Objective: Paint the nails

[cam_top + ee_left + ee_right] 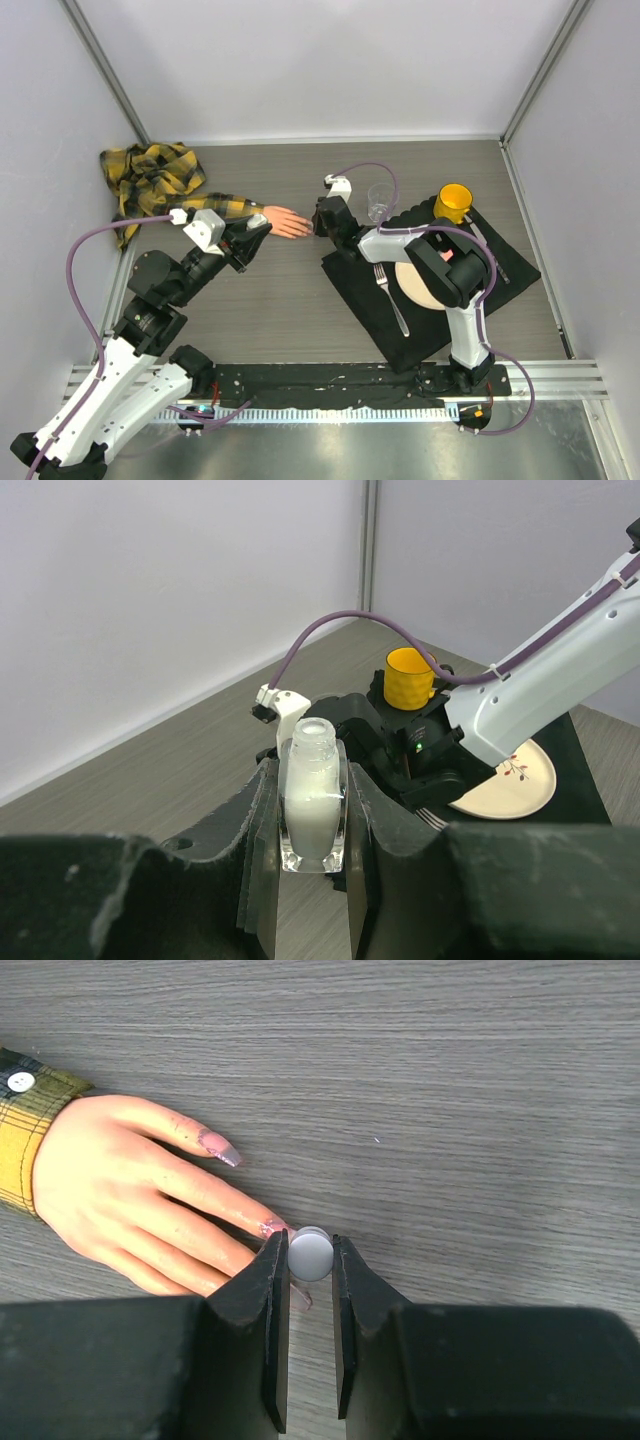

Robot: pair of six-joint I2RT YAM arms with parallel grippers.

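Observation:
The peach-pink fake hand (pixel 120 1195) lies flat on the table, coming out of a yellow-black plaid sleeve (pixel 150 175). Its nails show as a thumb nail (pixel 222 1150) and a pink-smeared fingertip nail (pixel 273 1227). My right gripper (pixel 311 1256) is shut on the round white cap (pixel 311 1253), right at that fingertip; the brush below the cap is hidden. My left gripper (pixel 312 815) is shut on the small clear bottle (pixel 312 800) of white polish, upright and uncapped. In the top view the left gripper (pixel 258 232) is beside the hand's wrist and the right gripper (pixel 322 215) at the fingertips.
A black mat (pixel 510 270) to the right carries a cream plate (pixel 415 285), a fork (pixel 392 300) and a yellow cup (pixel 454 203). A clear glass (pixel 380 200) stands at the mat's far corner. Walls close in the back and sides.

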